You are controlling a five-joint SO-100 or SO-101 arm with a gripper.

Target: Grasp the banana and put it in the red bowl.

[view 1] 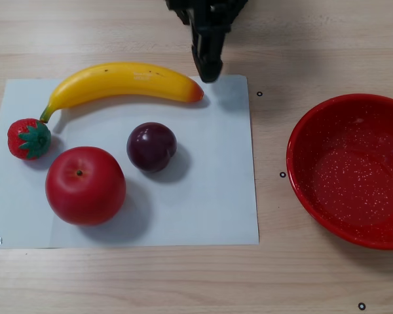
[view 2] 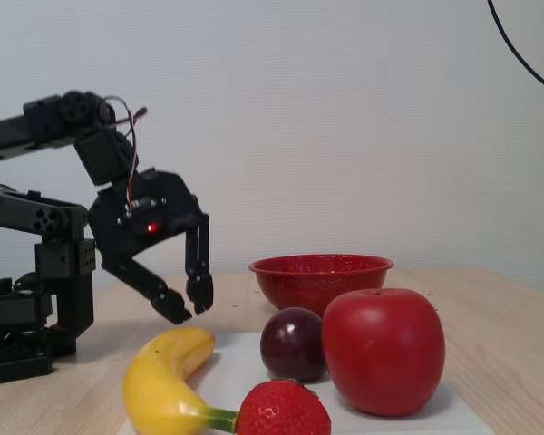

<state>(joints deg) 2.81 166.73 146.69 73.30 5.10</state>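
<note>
Hovering end effector (view 2: 189, 304), jaws parted, above banana (view 1: 124, 84) tip

Banana (view 1: 121, 82) on white paper (view 1: 209, 190), gripper (view 1: 208, 73) above its tip, red bowl (view 1: 301, 134) right

The other view looks straight down on the table (view 1: 314, 281), with the gripper (view 1: 208, 69) at its top edge. The fixed view sits low and close, facing the gripper (view 2: 189, 304) beyond the fruit. Both share fruit and bowl.
</note>
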